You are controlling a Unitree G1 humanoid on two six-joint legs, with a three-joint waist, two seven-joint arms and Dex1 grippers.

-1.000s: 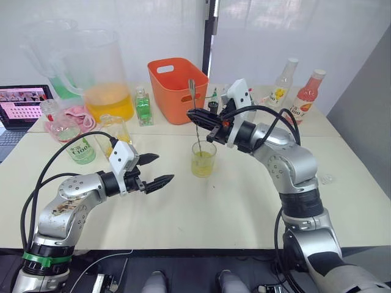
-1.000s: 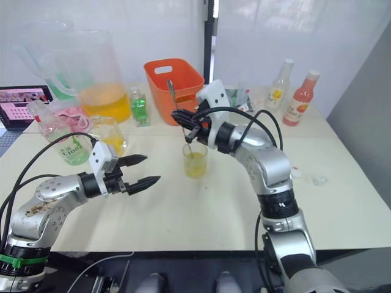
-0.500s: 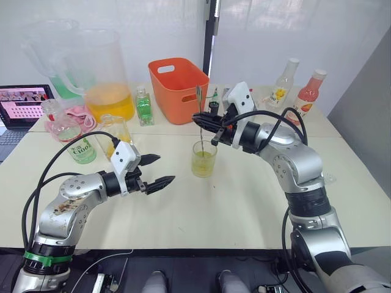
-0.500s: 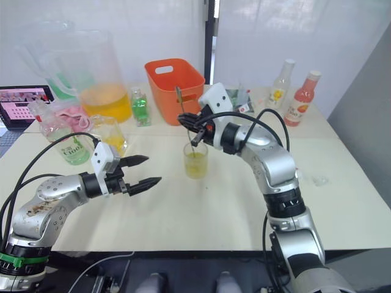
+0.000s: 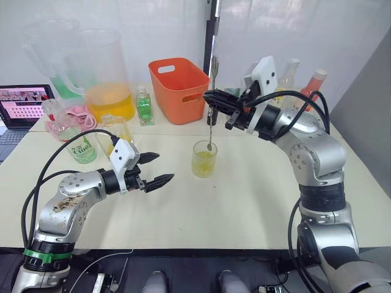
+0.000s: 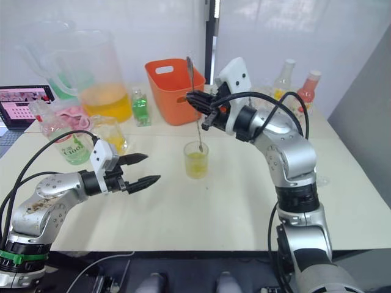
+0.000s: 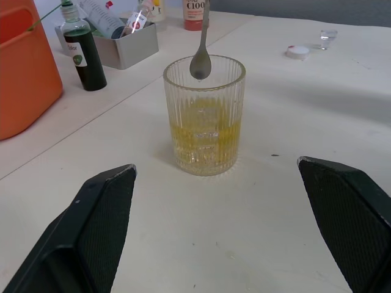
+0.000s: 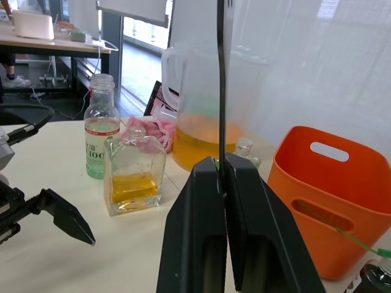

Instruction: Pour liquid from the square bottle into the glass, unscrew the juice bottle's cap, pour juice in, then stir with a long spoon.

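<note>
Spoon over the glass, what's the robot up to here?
The right claw is shut on the long spoon, held upright with its bowl hanging at the rim of the glass, above the yellow liquid in it. The left claw hovers open beside the glass, holding nothing. The square bottle and the uncapped juice bottle stand on the table, apart from the glass.

Bare table around the glass, crowded ground behind it

The glass [image 5: 204, 159] is ringed by bare table [image 5: 244, 201]; its mouth is blocked by the long spoon [image 5: 211, 104], which is hung upright just above the rim, clamped in the right gripper [image 5: 215, 105]. Passage behind is barred by the orange basket [image 5: 179, 89], and to the left by the square bottle [image 5: 115, 133] and juice bottle [image 5: 81, 150].
</note>
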